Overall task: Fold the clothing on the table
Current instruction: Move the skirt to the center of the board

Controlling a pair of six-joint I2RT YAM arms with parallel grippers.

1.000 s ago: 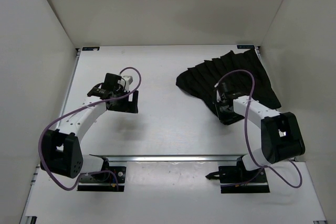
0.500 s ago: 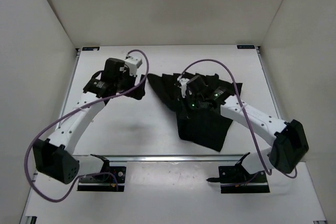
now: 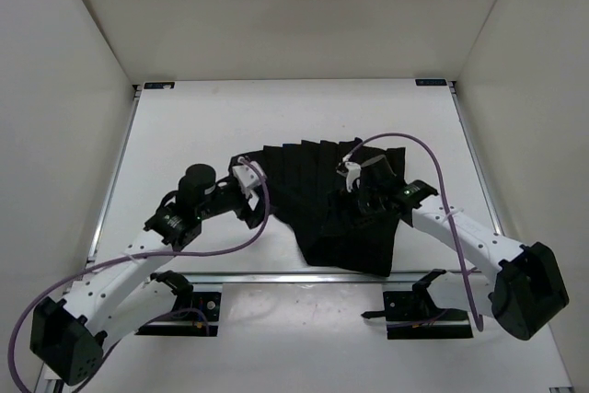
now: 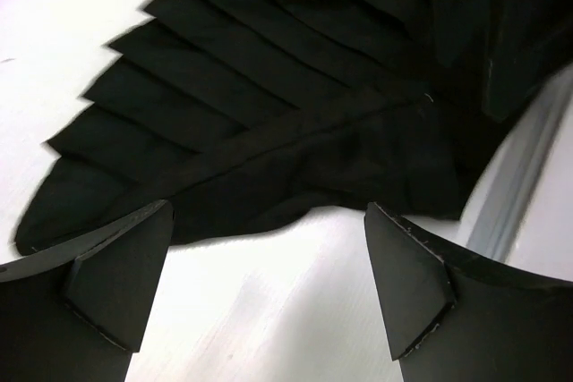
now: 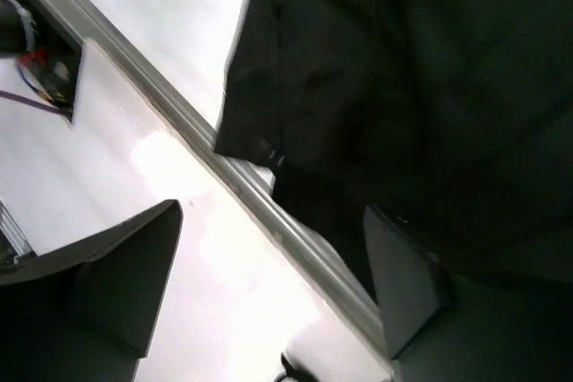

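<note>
- Where the counter (image 3: pixel 212 126) meets its near rail (image 3: pixel 276 276), the skirt (image 3: pixel 313 200) lies, fan edge far, narrow end near.
- Left fingers (image 4: pixel 116 284) gape empty at its left tip.
- Right fingers (image 5: pixel 116 275) released above it.

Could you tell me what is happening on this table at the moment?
This is a clothes-folding job: a black pleated skirt lies fanned out on the white table. The robot's left claw is open beside the skirt's left edge; its right claw is open above the fabric, gripping nothing.
</note>
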